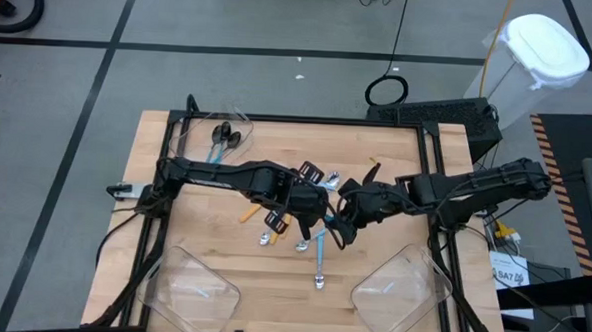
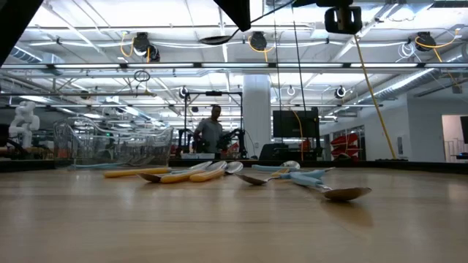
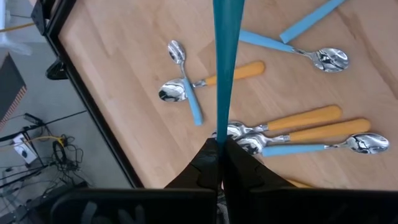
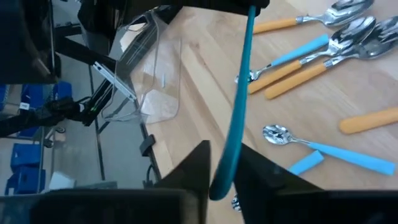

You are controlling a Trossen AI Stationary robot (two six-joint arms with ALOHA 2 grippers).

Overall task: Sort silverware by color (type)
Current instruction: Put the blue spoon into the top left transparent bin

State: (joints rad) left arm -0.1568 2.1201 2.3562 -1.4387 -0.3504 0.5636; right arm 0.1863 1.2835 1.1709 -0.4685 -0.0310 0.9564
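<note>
**Both grippers on one blue-handled spoon, mid-table**

Left gripper (image 3: 221, 155) is clamped tight on the handle of a blue-handled spoon (image 3: 224, 62), held up off the table (image 1: 394, 205). The handle runs straight out from between its fingers.

Right gripper (image 4: 222, 171) has its fingers narrowed around a blue handle too. It looks like the other end of the same spoon, with the far end going up into the other arm. Contact on both pads can't be confirmed.

In the high view both grippers meet over table centre, above the spoon pile (image 1: 288, 226).

The rest of the silverware is loose on the wood: orange-handled spoons (image 3: 311, 124) and blue-handled ones lie side by side, some crossing, all with silver bowls.

One clear bin (image 1: 196, 287) sits at the near left corner, another clear bin (image 1: 401, 291) at the near right. A third bin (image 1: 212, 132) at the far left holds a couple of spoons.

A person (image 2: 212, 131) stands in the room behind.
</note>
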